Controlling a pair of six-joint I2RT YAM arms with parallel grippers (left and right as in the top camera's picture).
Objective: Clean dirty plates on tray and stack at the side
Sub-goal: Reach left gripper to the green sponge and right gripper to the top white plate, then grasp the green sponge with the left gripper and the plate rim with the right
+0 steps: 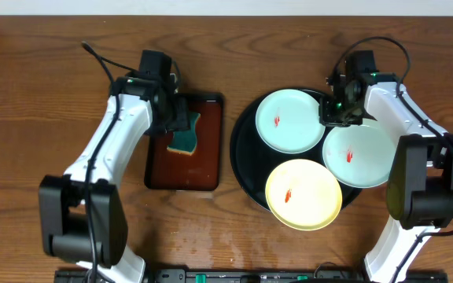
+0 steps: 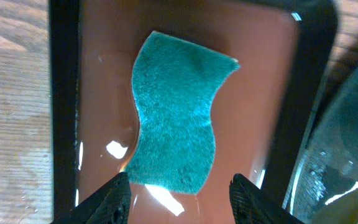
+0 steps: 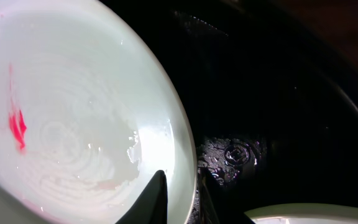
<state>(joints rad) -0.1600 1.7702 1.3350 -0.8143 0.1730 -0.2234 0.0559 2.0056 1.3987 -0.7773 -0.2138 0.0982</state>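
Brown wood table point(image 1: 38, 94) fills the view from above. On its right half sits the big round black tray point(image 1: 242, 157). Three plates lie on it, close together. The back plate point(image 1: 289, 119) is pale green. So is the right plate point(image 1: 360, 157), which pokes out over the tray's right rim. The yellow plate point(image 1: 303, 194) lies at the front and hangs over the front rim. Each plate has a small red smear on it.

The right gripper point(image 3: 180, 194) is at the back plate's right edge, between the two green plates. Its two fingers point(image 3: 156, 199) are close together, and the plate's rim is pinched between them. Beside it, the black tray looks wet and shiny.

Left of the black tray is a small red-brown tray point(image 1: 171, 169). A green sponge point(image 2: 176, 118) with wavy sides lies flat in it. This tray looks wet too. The left gripper point(image 2: 182, 199) hangs over the sponge. Its fingers are about half open and hold nothing.
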